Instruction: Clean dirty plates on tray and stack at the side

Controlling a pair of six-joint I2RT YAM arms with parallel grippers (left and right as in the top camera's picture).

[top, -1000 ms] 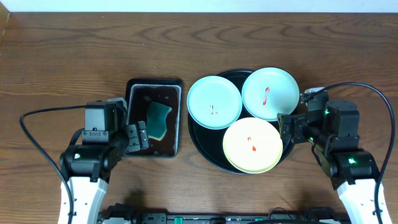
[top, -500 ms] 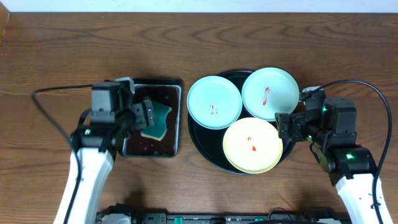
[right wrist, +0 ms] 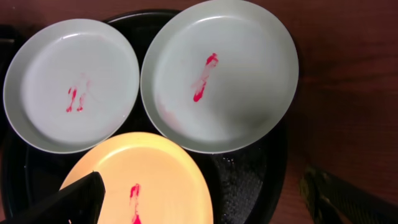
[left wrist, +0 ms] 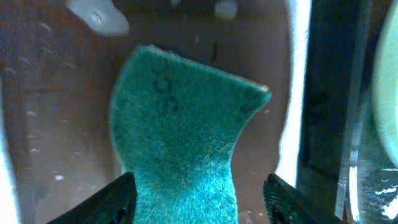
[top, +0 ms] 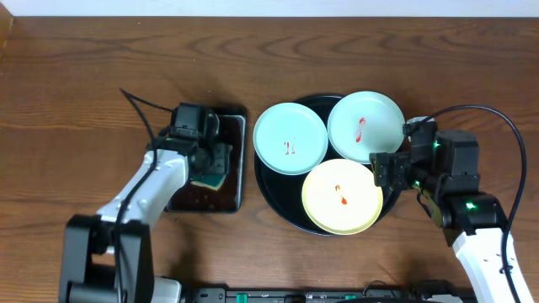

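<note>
Layout: on the brown wooden counter (top: 76, 76), the small rectangular metal-rimmed tray (top: 241, 181) sits just left of the large round glossy black tray (top: 271, 195). The teal sponge (left wrist: 180, 143) lies in the rectangular one. In the black tray, one pale mint-blue round plate (top: 290, 138) lies at left, overhanging the rim. A second mint-blue plate (top: 365, 126) lies to its right, edges meeting, and the pale yellow round plate (top: 341, 196) lies in front, close against both.
</note>
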